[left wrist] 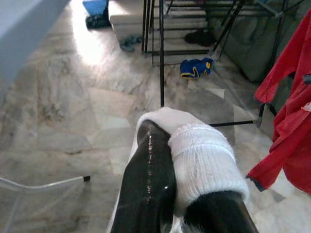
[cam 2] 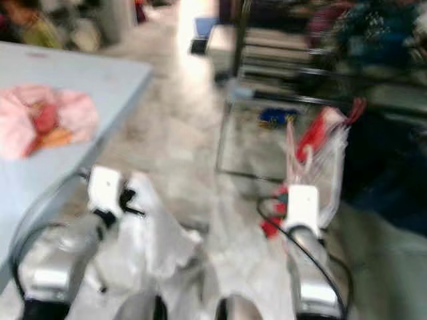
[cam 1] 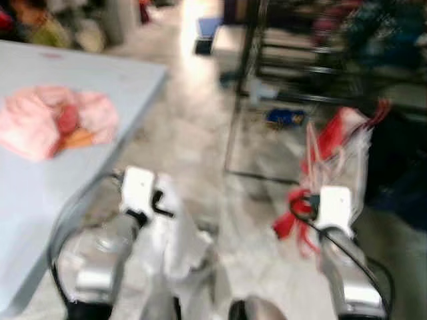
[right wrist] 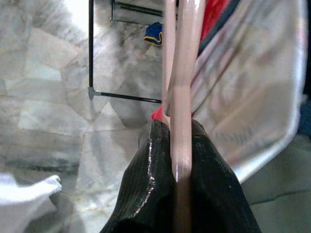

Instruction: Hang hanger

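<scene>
1. The head views are blurred. The scene is a room with a pale marble floor (cam 1: pixel 193 127).
2. The right gripper (right wrist: pixel 177 145) is held out low on the robot's right. Its jaws are closed tight on a pale pink hanger (right wrist: pixel 181 73), and the hanger's thin bar runs up between the two black fingers (right wrist: pixel 146 189).
3. A red garment (cam 1: pixel 333 137) and a pale piece of cloth hang with the hanger, just beyond the right gripper.
4. The left gripper (left wrist: pixel 187 179) is held out low on the robot's left. Its jaws are clamped on a white cloth (left wrist: pixel 201 160) with a ribbed knit cuff, and the cloth wraps over one finger.
5. More white fabric (cam 1: pixel 177 233) hangs below the left gripper in the head view.
6. A black metal rack (left wrist: pixel 160 48) stands on the floor ahead, to the robot's right, well apart from the hanger.
7. A small blue and yellow item (left wrist: pixel 196 67) lies on the floor by the foot of the rack.
8. A pale blue counter (cam 1: pixel 73 193) is on the robot's left, with a crumpled pink garment (cam 1: pixel 57 120) lying on it.
</scene>
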Available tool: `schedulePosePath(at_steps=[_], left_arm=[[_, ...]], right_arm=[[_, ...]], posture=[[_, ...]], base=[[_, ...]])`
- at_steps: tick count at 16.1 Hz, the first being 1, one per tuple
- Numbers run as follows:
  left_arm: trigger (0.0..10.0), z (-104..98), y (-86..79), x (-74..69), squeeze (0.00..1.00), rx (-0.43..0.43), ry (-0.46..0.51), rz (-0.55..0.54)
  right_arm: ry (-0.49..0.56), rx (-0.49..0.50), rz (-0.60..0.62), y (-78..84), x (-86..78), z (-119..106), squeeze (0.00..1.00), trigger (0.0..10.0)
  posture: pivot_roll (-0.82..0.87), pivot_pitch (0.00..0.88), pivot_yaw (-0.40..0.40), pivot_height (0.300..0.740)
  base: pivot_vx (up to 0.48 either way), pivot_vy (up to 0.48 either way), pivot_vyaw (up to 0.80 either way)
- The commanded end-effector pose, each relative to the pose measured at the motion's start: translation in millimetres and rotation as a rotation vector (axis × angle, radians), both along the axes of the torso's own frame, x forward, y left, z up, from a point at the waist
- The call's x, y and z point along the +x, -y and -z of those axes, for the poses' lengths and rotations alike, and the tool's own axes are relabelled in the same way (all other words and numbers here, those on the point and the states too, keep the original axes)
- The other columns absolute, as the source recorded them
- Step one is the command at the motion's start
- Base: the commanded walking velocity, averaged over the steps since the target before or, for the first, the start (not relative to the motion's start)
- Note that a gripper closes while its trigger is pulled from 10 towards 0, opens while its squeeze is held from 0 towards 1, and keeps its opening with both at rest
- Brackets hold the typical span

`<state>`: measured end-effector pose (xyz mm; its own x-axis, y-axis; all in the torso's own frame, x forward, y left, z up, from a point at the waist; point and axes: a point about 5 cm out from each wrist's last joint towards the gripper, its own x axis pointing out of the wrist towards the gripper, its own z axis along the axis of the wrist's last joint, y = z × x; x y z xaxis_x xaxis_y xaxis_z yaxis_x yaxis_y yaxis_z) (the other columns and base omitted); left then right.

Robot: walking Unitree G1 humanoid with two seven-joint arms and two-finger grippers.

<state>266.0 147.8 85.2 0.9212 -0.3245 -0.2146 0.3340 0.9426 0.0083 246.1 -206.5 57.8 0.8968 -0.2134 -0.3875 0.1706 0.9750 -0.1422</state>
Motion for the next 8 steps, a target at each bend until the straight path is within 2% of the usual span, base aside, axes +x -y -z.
schedulePosePath(at_steps=[1,4,5,8], left_arm=[[10.0,-9.6,6.1,2.8,0.0,-0.012,0.044,0.019],[10.0,-9.4,7.2,1.9,0.0,-0.009,0.043,0.024],[10.0,-9.2,8.0,1.0,0.0,-0.008,0.042,0.026],[10.0,-8.6,10.2,-0.5,0.0,-0.007,0.04,0.035]], right_arm=[[0.02,0.013,0.006,1.8,2.7,-4.2,0.0,10.0],[0.013,0.025,0.01,-0.7,2.9,-3.1,0.0,10.0],[0.009,0.03,0.01,-1.4,3.4,-2.5,0.0,10.0],[0.005,0.036,0.013,-2.3,4.5,-2.3,0.0,10.0]], posture=[[0.01,0.039,0.0,0.74],[0.01,0.039,0.0,0.74],[0.01,0.042,0.003,0.74],[0.01,0.042,0.001,0.74]], base=[[-0.262,0.0,0.0],[-0.266,0.0,0.0],[-0.247,0.0,-0.8],[0.0,0.0,-0.8]])
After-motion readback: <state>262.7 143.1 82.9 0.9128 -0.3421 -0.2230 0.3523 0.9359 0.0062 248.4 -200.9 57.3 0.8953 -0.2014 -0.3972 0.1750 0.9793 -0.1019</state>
